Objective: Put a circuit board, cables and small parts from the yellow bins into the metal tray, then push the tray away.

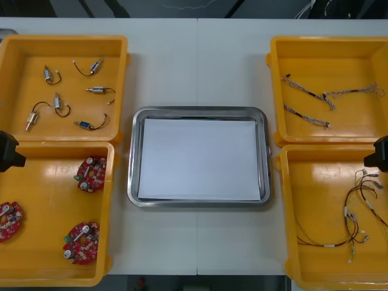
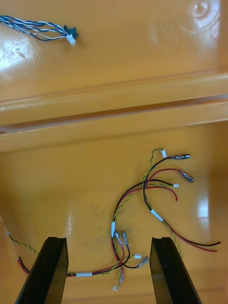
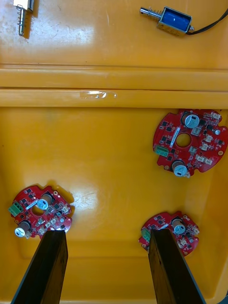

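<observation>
Red circuit boards (image 3: 204, 142): 3, in the yellow bin (image 1: 42, 179) left of the metal tray (image 1: 134, 151), under my spread left fingers (image 3: 50, 266), 1 board at each tip. Also my right fingers (image 2: 47, 270): spread over cables (image 2: 144, 184), right of the tray.

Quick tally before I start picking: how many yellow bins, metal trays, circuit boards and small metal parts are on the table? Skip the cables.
Yellow bins: 4
Metal tray: 1
Round red circuit boards: 3
Small metal parts: 6
Total: 14
</observation>
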